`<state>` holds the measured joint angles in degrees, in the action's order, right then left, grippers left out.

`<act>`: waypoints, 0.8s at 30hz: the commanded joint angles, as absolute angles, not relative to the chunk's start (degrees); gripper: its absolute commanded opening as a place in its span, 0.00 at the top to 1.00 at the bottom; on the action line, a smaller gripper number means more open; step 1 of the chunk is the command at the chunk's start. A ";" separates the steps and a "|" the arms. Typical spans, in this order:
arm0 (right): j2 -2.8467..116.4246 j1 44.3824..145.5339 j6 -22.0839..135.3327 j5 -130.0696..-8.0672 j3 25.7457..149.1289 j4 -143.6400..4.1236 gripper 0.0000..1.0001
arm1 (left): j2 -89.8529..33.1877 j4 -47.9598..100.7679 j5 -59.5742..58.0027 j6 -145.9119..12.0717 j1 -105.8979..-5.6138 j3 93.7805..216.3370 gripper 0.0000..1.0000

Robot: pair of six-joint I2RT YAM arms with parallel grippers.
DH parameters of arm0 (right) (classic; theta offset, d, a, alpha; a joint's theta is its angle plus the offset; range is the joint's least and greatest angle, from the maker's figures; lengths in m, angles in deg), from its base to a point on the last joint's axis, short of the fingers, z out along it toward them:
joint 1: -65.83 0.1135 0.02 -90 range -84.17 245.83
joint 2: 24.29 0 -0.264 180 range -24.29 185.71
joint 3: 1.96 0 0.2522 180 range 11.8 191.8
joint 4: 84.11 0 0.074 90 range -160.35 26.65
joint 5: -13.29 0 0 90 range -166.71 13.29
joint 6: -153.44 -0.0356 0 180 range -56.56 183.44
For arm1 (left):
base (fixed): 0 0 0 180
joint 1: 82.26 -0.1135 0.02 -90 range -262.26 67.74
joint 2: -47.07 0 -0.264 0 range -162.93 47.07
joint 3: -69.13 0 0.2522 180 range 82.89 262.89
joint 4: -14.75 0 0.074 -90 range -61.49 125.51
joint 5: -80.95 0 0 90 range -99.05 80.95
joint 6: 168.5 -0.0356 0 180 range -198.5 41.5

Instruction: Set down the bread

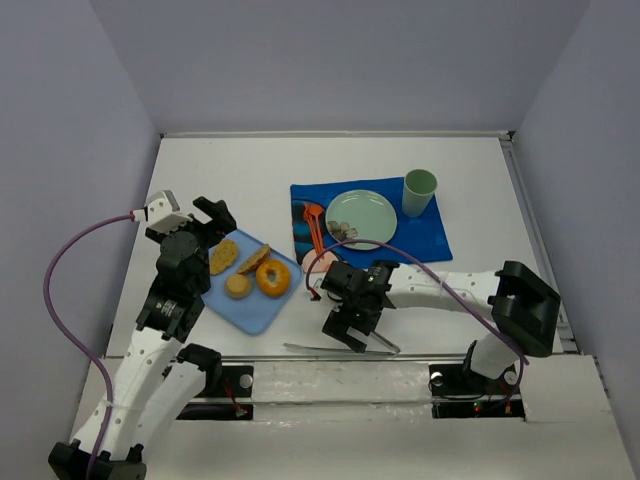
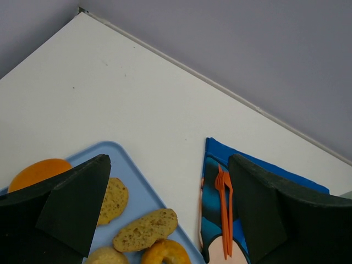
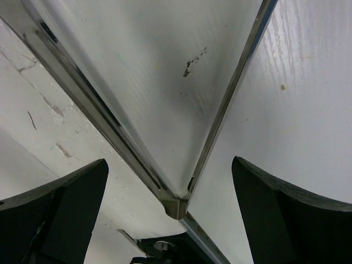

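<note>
Left pincer (image 2: 168, 165): hung over the left part of the white tabletop (image 1: 250, 170), above the far left corner of the tray; fingers spread wide apart.
Right pincer (image 3: 169, 165): pointed down at the near edge of the tabletop, fingers parted and set astride the hinge of the tongs; contact with them could not be told.
Oval brown bread slices (image 1: 252, 260): lay flat, two side by side, at the far end of the light blue rectangular plastic tray (image 1: 255, 312).
Round pale bun (image 1: 238, 286): sat on the same tray, just beside the orange-glazed ring-shaped pastry (image 1: 273, 279).
Thin silver metal tongs (image 1: 340, 349): lay flat, arms splayed in a V.
Dark blue cloth mat (image 1: 425, 238): spread to the right of the tray, carrying the pale green round plate (image 1: 365, 210), the pale green cup (image 1: 419, 192) at its far right corner, and the orange plastic fork and spoon (image 1: 315, 228) along its left edge.
</note>
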<state>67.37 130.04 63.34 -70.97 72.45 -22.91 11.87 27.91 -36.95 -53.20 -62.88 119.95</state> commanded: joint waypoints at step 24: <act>76.34 132.72 63.70 -79.78 73.68 -25.88 0.00 | 12.18 24.99 -40.16 -53.98 -63.01 119.36 0.01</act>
<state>74.43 131.94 63.84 -76.48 71.99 -24.64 11.63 27.91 -37.89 -53.57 -62.88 119.95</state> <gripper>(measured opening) 0.997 0.990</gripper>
